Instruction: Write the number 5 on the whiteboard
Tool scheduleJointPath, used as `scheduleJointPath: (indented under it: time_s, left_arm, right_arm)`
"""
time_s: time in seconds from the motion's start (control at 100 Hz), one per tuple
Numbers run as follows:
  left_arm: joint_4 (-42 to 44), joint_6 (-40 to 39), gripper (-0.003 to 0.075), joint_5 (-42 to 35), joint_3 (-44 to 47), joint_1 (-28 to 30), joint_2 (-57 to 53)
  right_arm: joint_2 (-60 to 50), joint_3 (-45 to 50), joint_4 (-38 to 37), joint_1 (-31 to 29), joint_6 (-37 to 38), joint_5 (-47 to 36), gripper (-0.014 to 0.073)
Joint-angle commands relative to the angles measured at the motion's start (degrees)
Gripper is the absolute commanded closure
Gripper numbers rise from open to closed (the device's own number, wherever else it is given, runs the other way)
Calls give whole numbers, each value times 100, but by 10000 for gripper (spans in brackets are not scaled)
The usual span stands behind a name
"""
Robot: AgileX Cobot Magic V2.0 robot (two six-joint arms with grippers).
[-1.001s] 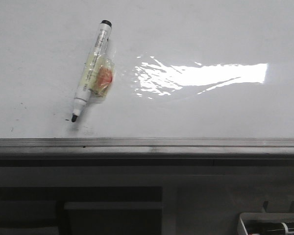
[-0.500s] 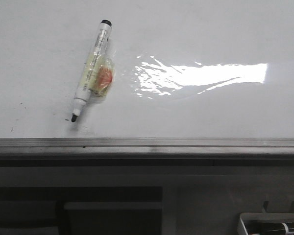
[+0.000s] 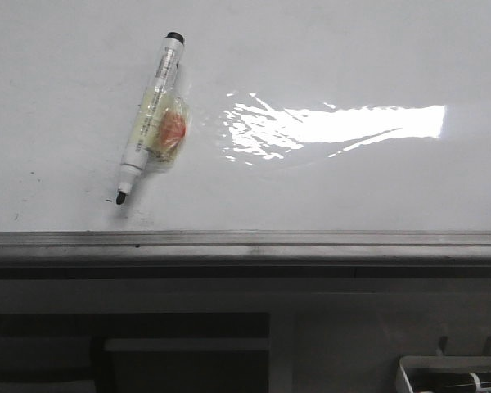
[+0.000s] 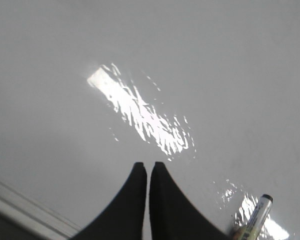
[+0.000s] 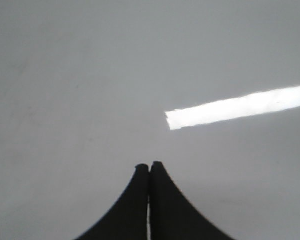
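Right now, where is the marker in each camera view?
Front: marker lies left on the whiteboard, tip toward the rail.
Left wrist: only its capped end shows, beside the gripper.
Right wrist: not in view.
Shared landmark: the glare.

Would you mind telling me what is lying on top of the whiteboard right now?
On the whiteboard lies an uncapped marker with a crinkled clear wrap around its middle, plus a few black specks. No number 5 shows; whatever the marker covers is hidden.

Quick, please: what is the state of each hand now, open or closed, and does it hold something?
Left hand: closed, holding nothing; the marker lies apart on the whiteboard.
Right hand: closed, holding nothing.
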Motion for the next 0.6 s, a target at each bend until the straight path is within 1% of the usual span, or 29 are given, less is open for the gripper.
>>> scheduleJointPath:
  time_s: [0.0, 0.13, 0.19, 0.23, 0.26, 0.3, 0.31, 0.32, 0.34, 0.35, 0.36, 0.37, 0.39, 0.41, 0.47, 0.51, 0.59]
  left_arm:
    - [541, 285, 741, 82, -555, -6, 27]
    - [1509, 771, 740, 856, -1404, -6, 646]
    - [1669, 1060, 734, 1225, -1754, -6, 1092]
    - [1681, 1409, 700, 1555, -2004, -6, 1358]
    - [1669, 1656, 659, 1800, -2163, -6, 1635]
    - [1627, 1993, 574, 2154, -2372, -6, 1911]
    - [1627, 2079, 542, 2206, -2404, -6, 2024]
    - [1627, 2079, 542, 2255, -2433, -6, 2080]
    - [1577, 2240, 472, 2432, -2541, -6, 2241]
    - [1562, 2280, 455, 2472, -2565, -6, 2350]
    - [1533, 2349, 421, 2541, -2611, -6, 2403]
    - [1533, 2349, 421, 2541, -2611, -6, 2456]
    - [1447, 2491, 357, 2642, -2684, -6, 2610]
    - [1337, 2591, 317, 2695, -2725, -6, 2760]
    - [953, 2941, 261, 2707, -2760, -67, 3112]
    - [677, 3229, 265, 2666, -2760, -183, 3339]
    - [41, 4014, 309, 2588, -2760, -464, 3733]
  right_arm:
    - [-64, -338, 276, -17, 10, -346, 657]
    - [130, -742, 288, 86, 207, 220, 657]
    - [297, -999, 288, 158, 207, 517, 657]
    - [428, -1187, 232, 223, 195, 806, 654]
    - [524, -1314, 176, 267, 195, 1002, 653]
    - [680, -1502, 118, 335, 195, 1314, 653]
    - [708, -1533, 115, 337, 195, 1364, 653]
    - [764, -1562, 106, 367, 195, 1416, 653]
    - [820, -1648, 89, 399, 195, 1555, 652]
    - [877, -1703, 79, 408, 195, 1645, 652]
    - [905, -1731, 67, 419, 195, 1686, 652]
    - [963, -1782, 67, 442, 195, 1767, 652]
    - [1052, -1855, 67, 469, 195, 1860, 648]
    - [1110, -1897, 67, 504, 195, 1914, 644]
    - [1366, -2066, 56, 585, 182, 2043, 594]
    - [1526, -2138, 56, 642, 173, 2034, 547]
    - [1812, -2250, 56, 729, 17, 1979, 398]
